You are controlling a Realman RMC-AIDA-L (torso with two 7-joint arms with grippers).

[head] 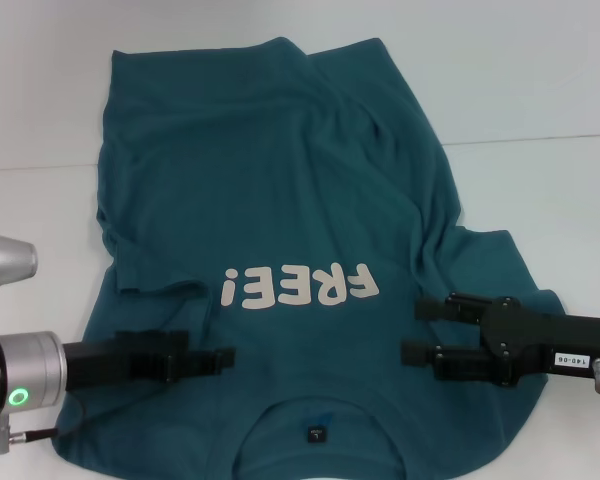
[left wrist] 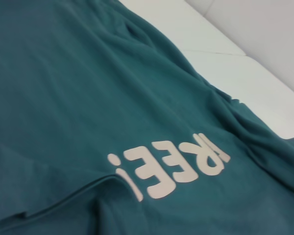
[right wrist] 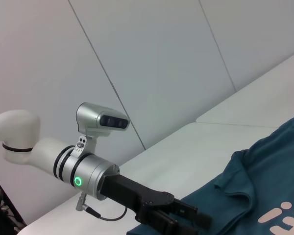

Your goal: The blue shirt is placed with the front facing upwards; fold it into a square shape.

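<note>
Blue shirt (head: pixel 280 200) collar nearest, left gripper (head: pixel 225 357) wide, right gripper (head: pixel 412 328) wide, white table (head: pixel 540 190) beneath.

White table (head: pixel 540 90); blue shirt (head: pixel 280 170) spread flat

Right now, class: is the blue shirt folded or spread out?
Mostly spread: the blue shirt lies front up, lettering showing; one sleeve edge is tucked over.

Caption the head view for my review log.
Dark teal-blue cotton T-shirt spread front-up on white table, left gripper and right gripper over its shoulders.
</note>
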